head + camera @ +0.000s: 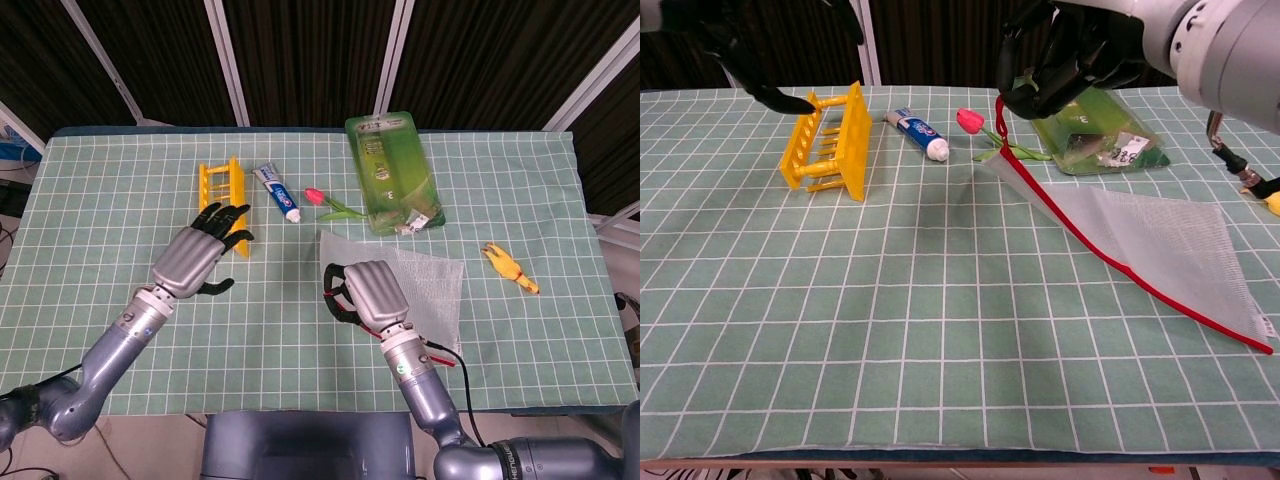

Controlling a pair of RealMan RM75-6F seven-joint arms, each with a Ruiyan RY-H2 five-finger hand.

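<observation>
My right hand point(365, 293) point(1072, 52) is raised above the table and grips the corner of a white mesh zip bag point(432, 285) point(1155, 245) by its red zipper edge point(1060, 222). That corner is lifted; the bag's far end still lies on the cloth. My left hand point(200, 256) point(745, 40) hovers with its fingers spread over the near end of a yellow plastic rack point(222, 190) point(828, 140) and holds nothing. Whether it touches the rack I cannot tell.
A toothpaste tube point(278, 192) point(920, 135), a pink tulip point(324, 199) point(971, 120) and a green blister pack point(392, 180) point(1090, 125) lie behind the bag. A small yellow toy point(510, 267) lies at the right. A green checked cloth point(110, 190) covers the table.
</observation>
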